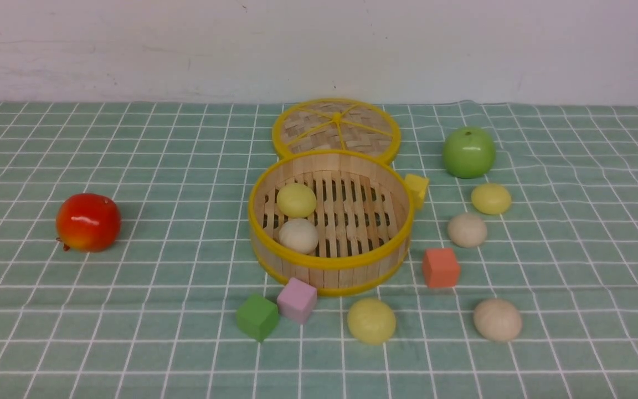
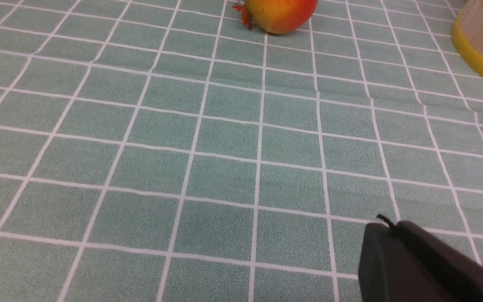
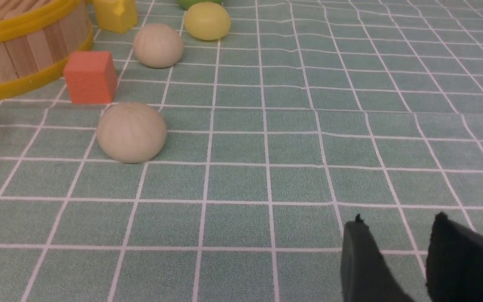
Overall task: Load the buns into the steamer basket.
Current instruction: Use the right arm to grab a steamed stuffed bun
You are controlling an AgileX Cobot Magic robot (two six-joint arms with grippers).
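The steamer basket (image 1: 330, 260) stands mid-table and holds a pale yellow bun (image 1: 296, 200) and a beige bun (image 1: 298, 235). To its right lie a yellow bun (image 1: 490, 198) and a beige bun (image 1: 467, 230). In front lie another yellow bun (image 1: 371, 320) and another beige bun (image 1: 497, 320). Neither gripper shows in the front view. My left gripper (image 2: 386, 226) is shut and empty over bare cloth, far from the basket wall (image 2: 482, 42). My right gripper (image 3: 398, 221) is open and empty, well short of the nearest beige bun (image 3: 131, 132).
The woven lid (image 1: 335, 127) lies behind the basket. A red pomegranate (image 1: 87, 221) sits at the left and a green apple (image 1: 468, 152) at the back right. Green (image 1: 257, 317), pink (image 1: 297, 300), orange (image 1: 440, 267) and yellow (image 1: 417, 189) cubes ring the basket.
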